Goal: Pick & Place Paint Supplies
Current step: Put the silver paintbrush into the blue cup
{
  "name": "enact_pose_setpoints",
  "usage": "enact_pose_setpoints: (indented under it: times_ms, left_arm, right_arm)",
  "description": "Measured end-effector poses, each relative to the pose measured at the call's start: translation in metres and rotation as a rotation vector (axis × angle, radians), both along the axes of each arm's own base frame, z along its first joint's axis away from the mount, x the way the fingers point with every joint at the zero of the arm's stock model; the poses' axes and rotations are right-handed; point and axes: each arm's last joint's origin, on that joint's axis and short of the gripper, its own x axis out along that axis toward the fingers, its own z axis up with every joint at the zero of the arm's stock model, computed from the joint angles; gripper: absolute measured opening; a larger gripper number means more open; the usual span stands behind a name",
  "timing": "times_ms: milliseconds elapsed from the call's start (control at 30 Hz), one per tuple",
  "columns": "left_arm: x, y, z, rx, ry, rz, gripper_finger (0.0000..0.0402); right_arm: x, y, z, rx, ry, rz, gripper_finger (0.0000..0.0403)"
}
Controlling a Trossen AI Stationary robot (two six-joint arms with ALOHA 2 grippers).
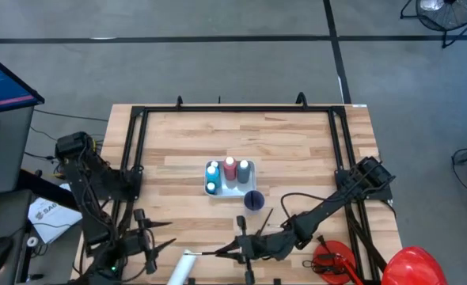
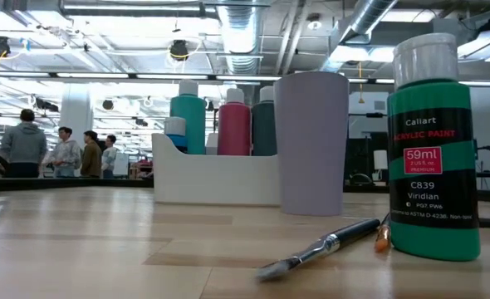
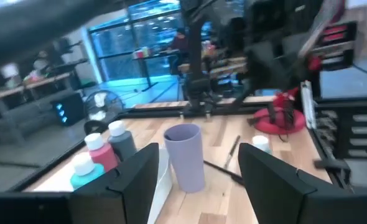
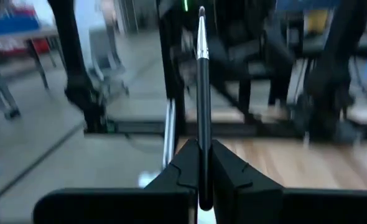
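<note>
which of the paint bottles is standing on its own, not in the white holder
The green Viridian bottle with the clear cap. It stands alone on the table beside a brush; the others sit in the white holder.

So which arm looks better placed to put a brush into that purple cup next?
Probably the right: its gripper is shut on a thin paintbrush, near the lavender cup. The left gripper is open and empty, facing the cup.

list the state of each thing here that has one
left gripper: open, holding nothing, facing the cup
right gripper: shut on brush
brush: clamped, sticking out past the fingers
second brush: lying flat on the table
green bottle: upright, capped
cup: upright beside the tray
tray: holding upright capped bottles
</note>
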Motion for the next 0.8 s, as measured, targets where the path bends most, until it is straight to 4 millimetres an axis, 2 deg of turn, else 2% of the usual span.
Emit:
enact_pose_setpoints:
  times_ms: [200, 400, 467, 533, 667, 733, 800]
  left_arm:
    - [0.023, 0.015, -0.005, -0.035, -0.016, 0.098, 0.0214]
    - [0.036, 0.029, -0.015, -0.033, -0.016, 0.166, 0.0214]
    - [0.045, 0.038, -0.022, -0.081, -0.029, 0.198, 0.0214]
    - [0.057, 0.045, -0.037, -0.128, -0.004, 0.204, 0.0214]
    - [0.081, 0.039, -0.06, -0.207, 0.061, 0.125, 0.0214]
    - [0.092, 0.029, -0.063, -0.204, 0.075, 0.017, 0.0214]
    - [0.101, 0.018, -0.057, -0.203, 0.037, -0.159, 0.0214]
  right_arm:
    - [0.004, -0.004, 0.018, 0.005, -0.189, -0.002, 0.0007]
    - [0.001, 0.0, 0.019, -0.011, -0.221, 0.012, 0.0007]
    - [-0.001, 0.0, 0.017, -0.006, -0.229, 0.014, 0.0007]
    - [-0.002, -0.001, 0.015, 0.002, -0.234, 0.013, 0.0007]
    - [-0.005, 0.002, 0.015, -0.001, -0.23, 0.023, 0.0007]
    - [-0.007, 0.005, 0.016, -0.002, -0.232, 0.032, 0.0007]
    - [-0.01, 0.008, 0.016, -0.007, -0.234, 0.041, 0.0007]
